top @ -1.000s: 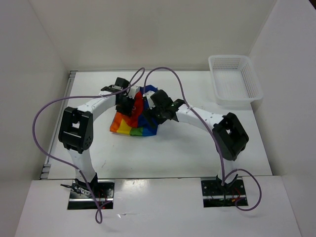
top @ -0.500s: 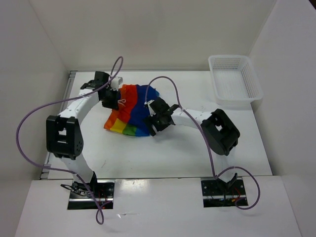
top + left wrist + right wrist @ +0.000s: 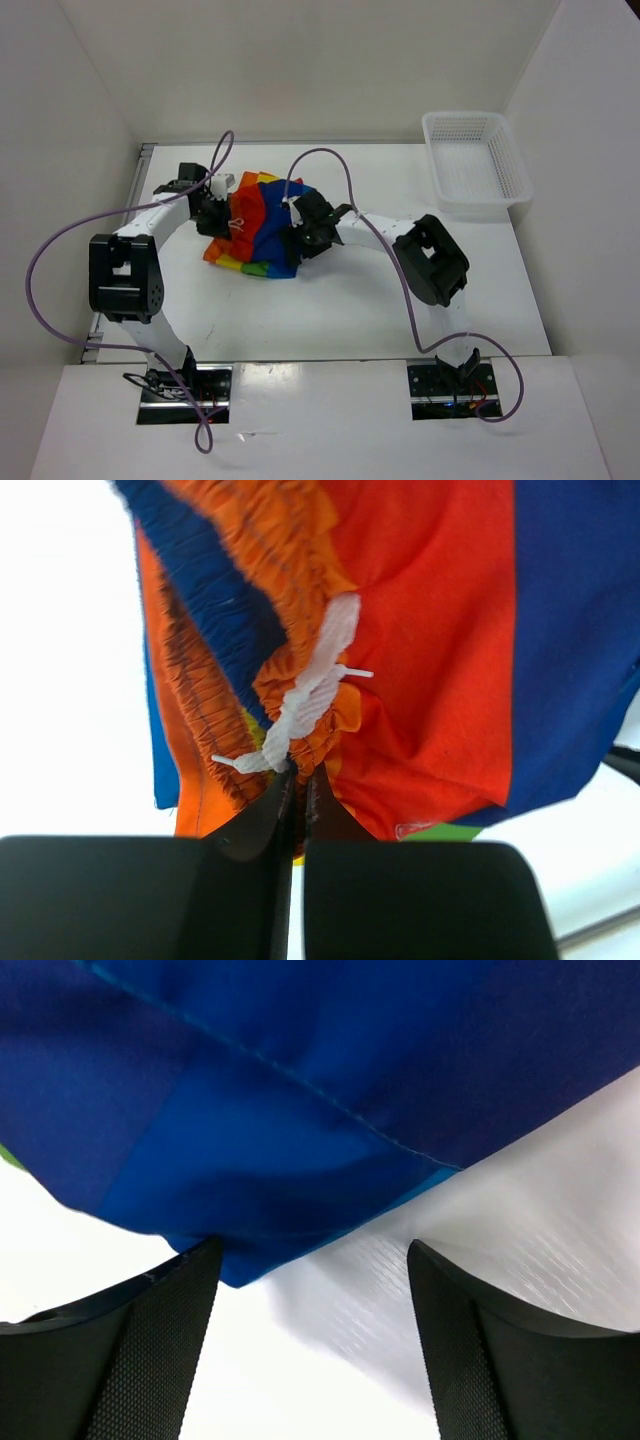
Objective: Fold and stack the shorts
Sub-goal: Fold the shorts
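The rainbow-striped shorts (image 3: pixel 258 225) lie in a loose heap on the white table, left of centre. My left gripper (image 3: pixel 222 212) is at their left side, shut on the orange gathered waistband by the white drawstring (image 3: pixel 300 700); its tips (image 3: pixel 298 780) pinch the cloth. My right gripper (image 3: pixel 303 232) is at the heap's right side, open, with nothing between its fingers (image 3: pixel 170 1320). The blue edge of the shorts (image 3: pixel 300 1110) lies just ahead of them, its corner touching the left finger.
A white mesh basket (image 3: pixel 476 163) stands at the back right of the table. White walls close in the table on the left, back and right. Purple cables loop over both arms.
Both grippers have moved left with the shorts. The heap has shifted left and spread wider, with more red and orange showing. The right gripper has come down to the cloth.
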You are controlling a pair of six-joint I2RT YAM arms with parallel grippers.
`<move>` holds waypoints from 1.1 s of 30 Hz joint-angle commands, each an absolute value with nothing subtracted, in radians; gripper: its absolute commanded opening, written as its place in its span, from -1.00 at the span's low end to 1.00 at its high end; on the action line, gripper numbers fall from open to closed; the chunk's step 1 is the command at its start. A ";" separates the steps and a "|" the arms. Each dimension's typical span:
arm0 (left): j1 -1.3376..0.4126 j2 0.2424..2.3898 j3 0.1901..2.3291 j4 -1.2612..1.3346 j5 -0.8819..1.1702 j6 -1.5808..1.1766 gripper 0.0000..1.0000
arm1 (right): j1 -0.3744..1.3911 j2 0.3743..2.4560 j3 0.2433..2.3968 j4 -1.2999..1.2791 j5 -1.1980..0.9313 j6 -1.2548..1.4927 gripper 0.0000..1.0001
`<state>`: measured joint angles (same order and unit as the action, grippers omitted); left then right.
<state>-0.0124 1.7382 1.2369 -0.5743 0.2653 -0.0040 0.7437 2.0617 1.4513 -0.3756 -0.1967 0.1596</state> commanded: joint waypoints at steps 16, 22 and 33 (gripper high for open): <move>0.087 1.747 1.304 -0.522 0.238 0.000 -0.99 | 0.776 2.102 1.476 -0.324 -0.113 0.150 -1.00; 0.107 1.720 1.290 -0.595 0.285 0.000 -0.89 | 0.693 1.932 1.269 -0.370 -0.163 -0.050 -1.00; 0.100 1.691 1.225 -0.670 0.439 0.000 0.37 | 0.652 1.809 1.229 -0.476 -0.255 -0.296 -0.66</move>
<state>0.0875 1.7496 1.1931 -0.6415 0.3721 -0.0021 0.6708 1.8740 1.1957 -0.4358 -0.2295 -0.2047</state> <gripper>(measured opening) 0.644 0.143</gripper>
